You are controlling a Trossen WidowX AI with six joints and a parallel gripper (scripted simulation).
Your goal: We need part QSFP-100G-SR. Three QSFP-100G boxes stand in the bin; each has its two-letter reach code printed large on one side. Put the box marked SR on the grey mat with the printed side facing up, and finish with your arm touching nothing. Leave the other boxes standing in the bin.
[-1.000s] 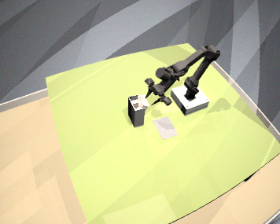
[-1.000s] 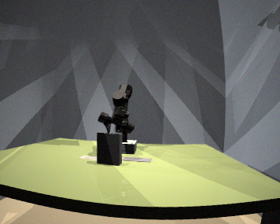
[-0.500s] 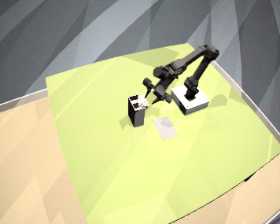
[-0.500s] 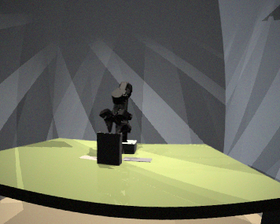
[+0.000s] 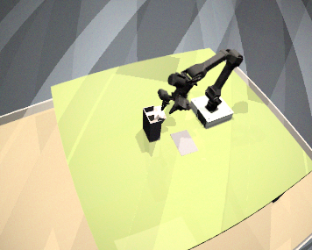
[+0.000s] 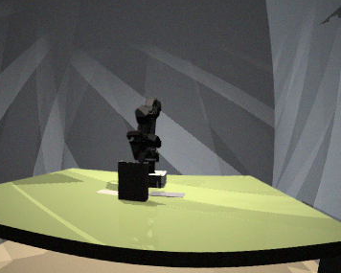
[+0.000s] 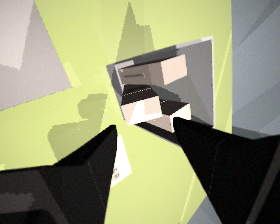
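- The pincer [image 5: 166, 110] [image 6: 143, 153] [image 7: 144, 125] is held partly open, with a clear gap between its two fingertips; nothing is gripped.
- It is held above the table [image 5: 121, 181] [image 6: 190, 221] [image 7: 167, 180], near the mouth of the black bin [image 5: 152, 128] [image 6: 133, 182] [image 7: 202, 75].
- Three boxes are contained in the bin, their pale ends seen through its open top in the wrist view: one end [image 7: 174, 69] is set apart from two nearer ones [image 7: 142, 110] [image 7: 182, 114].
- The box marked SR must be among these three, but which one cannot be told, as no code can be read.
- No box is carried by the grey mat [image 5: 184, 142] [image 6: 168, 194] [image 7: 30, 55], which is laid flat near the bin.
- A white card [image 7: 123, 165] with small dark print is partly hidden by a finger.
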